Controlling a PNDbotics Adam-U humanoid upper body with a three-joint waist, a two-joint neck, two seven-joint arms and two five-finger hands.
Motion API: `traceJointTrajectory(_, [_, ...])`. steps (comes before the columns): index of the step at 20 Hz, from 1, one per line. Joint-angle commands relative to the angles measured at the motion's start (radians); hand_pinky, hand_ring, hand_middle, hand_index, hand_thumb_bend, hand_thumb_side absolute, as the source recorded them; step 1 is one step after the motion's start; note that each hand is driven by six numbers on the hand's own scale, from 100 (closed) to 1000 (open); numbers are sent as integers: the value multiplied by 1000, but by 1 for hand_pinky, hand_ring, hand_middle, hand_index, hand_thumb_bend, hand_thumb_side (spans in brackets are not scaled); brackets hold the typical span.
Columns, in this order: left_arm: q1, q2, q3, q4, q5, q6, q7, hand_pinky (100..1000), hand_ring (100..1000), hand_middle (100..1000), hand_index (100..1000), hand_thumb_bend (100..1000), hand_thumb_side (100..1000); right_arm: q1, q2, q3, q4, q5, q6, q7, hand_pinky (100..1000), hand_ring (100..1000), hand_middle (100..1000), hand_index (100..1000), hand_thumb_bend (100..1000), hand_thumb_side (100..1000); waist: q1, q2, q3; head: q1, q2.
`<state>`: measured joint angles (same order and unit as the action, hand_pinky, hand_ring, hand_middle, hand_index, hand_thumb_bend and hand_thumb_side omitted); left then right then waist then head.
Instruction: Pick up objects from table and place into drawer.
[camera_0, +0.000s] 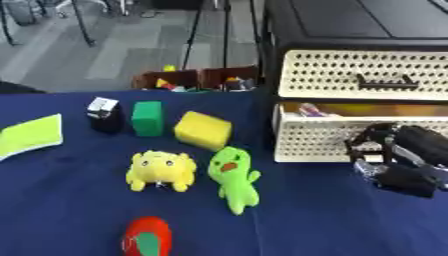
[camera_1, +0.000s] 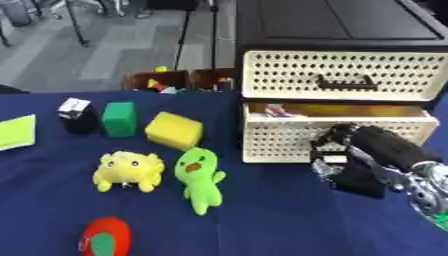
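The cream perforated lower drawer (camera_0: 324, 140) of the black cabinet (camera_0: 350, 25) stands pulled out, with small items showing inside. My right hand (camera_1: 354, 162) is at the drawer's front, its fingers (camera_1: 331, 145) curled where the handle sits; the handle itself is hidden. On the blue table (camera_0: 79, 210) lie a yellow plush (camera_0: 160, 170), a green plush (camera_0: 234, 180), a yellow sponge block (camera_0: 203, 130), a green block (camera_0: 148, 118), a small black-and-white box (camera_0: 105, 114) and a red-and-green object (camera_0: 146, 237). The left hand is out of sight.
The upper drawer (camera_0: 363, 75) is closed, its black handle (camera_0: 385, 82) showing. A flat yellow-green sheet (camera_0: 31, 134) lies at the table's left edge. Brown boxes (camera_0: 197, 79) with small items stand behind the table's far edge.
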<state>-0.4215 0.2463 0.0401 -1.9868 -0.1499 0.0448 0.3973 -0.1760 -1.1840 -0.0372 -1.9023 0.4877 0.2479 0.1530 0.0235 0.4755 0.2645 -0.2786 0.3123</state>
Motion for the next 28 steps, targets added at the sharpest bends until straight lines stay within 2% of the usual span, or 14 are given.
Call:
traceJointTrajectory(1, [-5,11,4,-13,3,-1,-5,330,542,564,813,294,796,-10,-39,-16,8,-10,-4,-20,520,753,778,820,100,1000,0,-18,2,-7,-13])
traceJointTrajectory(4, [-5,11,4,-13,4,-2,-6,330,542,564,813,294,796,-10,-40,-15,11,-15,-7,-26,520,753,778,820,100,1000,0,-18,2,-7,-13])
traceJointTrajectory(7, [-3,8,4,-13,7,-1,-9,330,532,564,814,287,797,-17,-41,-16,26,-20,-9,-36,544,770,789,823,100,1000,3,-9,10,-30,-21])
traceJointTrajectory(13, [-4,6,4,-13,10,-2,-11,330,532,565,816,284,796,-24,-41,-16,37,-45,-26,-69,561,781,795,825,100,1000,7,-2,14,-40,-39])
traceJointTrajectory(22, [-4,4,6,-13,11,0,-12,332,532,567,816,283,793,-21,-37,-12,28,-61,-48,-96,668,858,879,860,100,1000,10,-6,5,-38,-44])
traceJointTrajectory(26, [-6,3,5,-13,11,0,-14,333,532,567,815,282,791,-13,-33,-11,22,-73,-56,-91,658,851,872,858,100,1000,12,-15,-7,-34,-38])
traceJointTrajectory(28, [-4,2,6,-13,10,0,-15,333,532,566,813,280,791,-4,-28,-14,8,-87,-61,-78,615,807,829,838,100,1000,14,-22,-17,-29,-32])
